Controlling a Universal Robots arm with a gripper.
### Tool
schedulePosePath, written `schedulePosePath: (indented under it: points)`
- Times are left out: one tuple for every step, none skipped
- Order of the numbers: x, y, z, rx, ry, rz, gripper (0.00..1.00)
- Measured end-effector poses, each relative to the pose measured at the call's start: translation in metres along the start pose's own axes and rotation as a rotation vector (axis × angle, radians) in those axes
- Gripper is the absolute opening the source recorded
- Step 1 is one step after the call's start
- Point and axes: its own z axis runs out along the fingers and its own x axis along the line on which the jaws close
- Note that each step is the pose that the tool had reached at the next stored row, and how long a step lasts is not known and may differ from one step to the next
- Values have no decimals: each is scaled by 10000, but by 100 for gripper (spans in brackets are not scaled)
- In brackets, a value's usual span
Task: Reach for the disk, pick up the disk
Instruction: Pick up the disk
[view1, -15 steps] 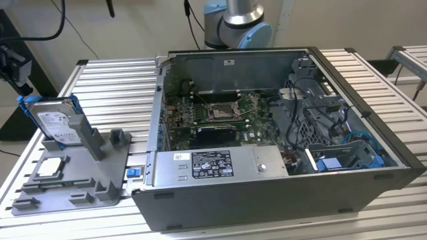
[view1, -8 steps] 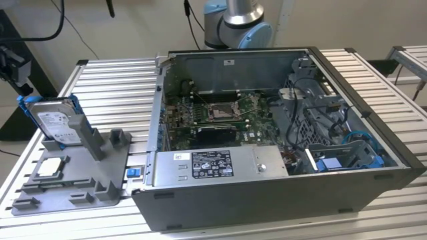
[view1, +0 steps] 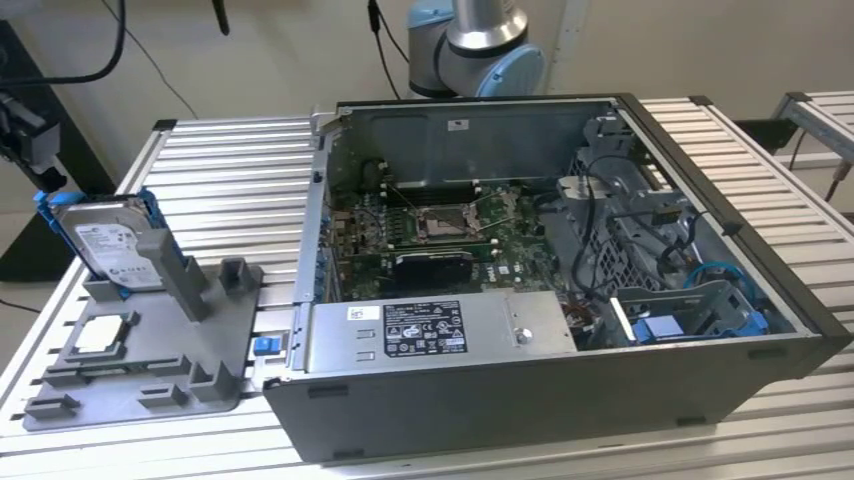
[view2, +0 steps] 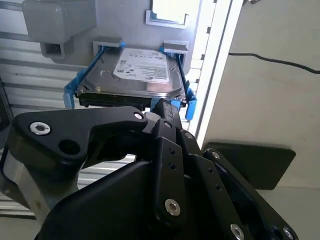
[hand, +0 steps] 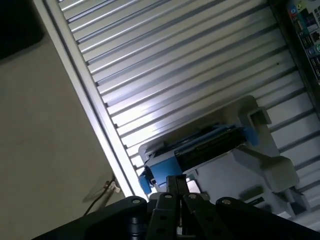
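Observation:
The disk (view1: 104, 245) is a silver hard drive with a white label in a bright blue bracket. It stands on edge in a slot of the grey fixture tray (view1: 147, 375), on the exterior view's left. My gripper (view1: 51, 178) hangs just above the disk's upper corner at that view's left edge. In the second wrist view, the black fingers (view2: 161, 107) come together at the near edge of the disk (view2: 135, 75). In the first wrist view, the shut gripper (hand: 175, 182) ends right at the blue corner of the disk (hand: 200, 150). Nothing sits between the fingers; contact with the bracket cannot be made out.
A small square processor chip (view1: 104, 335) lies on the tray in front of the disk. The open computer case (view1: 534, 400) stands on the slatted table (view1: 240, 170), with a long grey metal box (view1: 441, 328) along its front. The arm's base (view1: 474, 45) rises behind the case.

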Motion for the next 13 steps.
schedulePosePath:
  points:
    - [0,0,0,0,-3,67,0]
    - [0,0,0,0,-5,133,0]
    - [0,0,0,0,-8,199,0]
    - [0,0,0,0,-11,267,0]
    - [0,0,0,-1,-13,335,0]
    - [0,0,0,-1,-16,404,0]
    - [0,0,0,0,-18,472,0]
    - [0,0,0,0,-21,541,0]
    - [0,0,0,-1,-24,611,0]
    - [0,0,0,-1,-26,683,0]
    - [0,0,0,0,-29,753,0]
    - [0,0,0,-1,-31,818,0]
    - [0,0,0,-1,-34,884,0]
